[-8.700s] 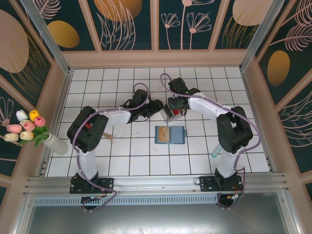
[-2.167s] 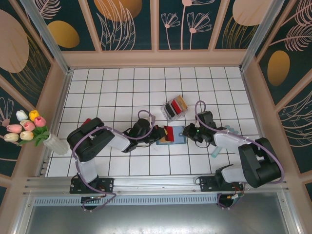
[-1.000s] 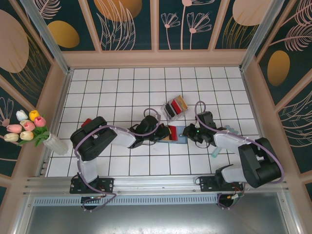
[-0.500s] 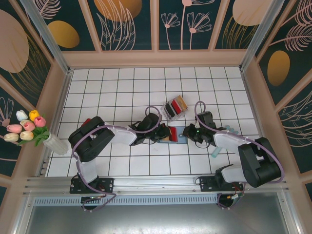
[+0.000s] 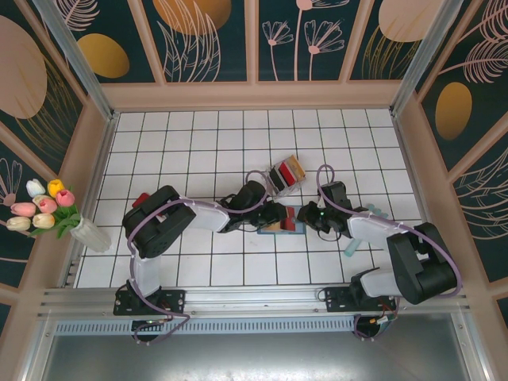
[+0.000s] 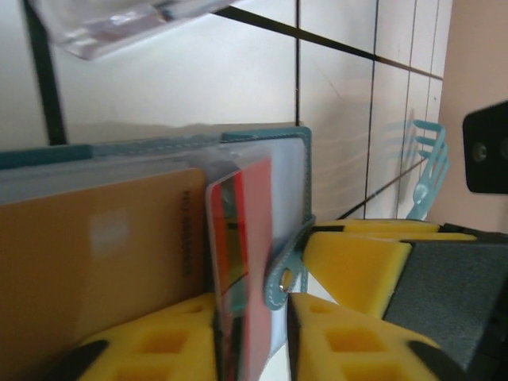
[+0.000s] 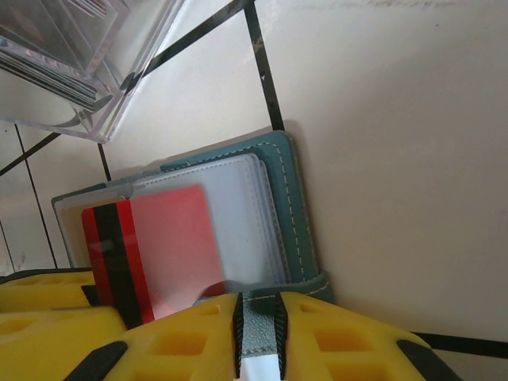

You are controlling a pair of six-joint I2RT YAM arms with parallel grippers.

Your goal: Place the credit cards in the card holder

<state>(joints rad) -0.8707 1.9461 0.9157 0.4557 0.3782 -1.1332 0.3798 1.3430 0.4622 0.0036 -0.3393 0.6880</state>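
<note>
- Doing what, on the L side?
- Your left gripper [image 6: 250, 317] is part open around the red card [image 6: 242, 238] at its near short edge. The card's far end is over the card holder [image 6: 305, 159]. A tan card [image 6: 95, 262] already sits in a pocket right beside it.
- And the R?
- Your right gripper [image 7: 258, 317] is part open at the holder's snap strap [image 7: 309, 286]. The holder lies open btw your two grippers, near the clear rack [image 5: 268, 180], w/ other cards [image 5: 286, 173] standing in it.
- How'll the card handle?
- By the look of it: thin, stiff, light and glossy, so prob slippery in the pads. Expect a little flex, no folding. Your spot at the short edge looks right, since it leaves the long body free to slide in. The pocket plastic looks soft & thin, so a corner could snag on the lip. The holder looks light too and would likely skate w/o an R pin.
- Is it in yet?
- Can't tell. In the right wrist view the red card overlaps the pale pockets, but whether it's under a lip is unclear.
</note>
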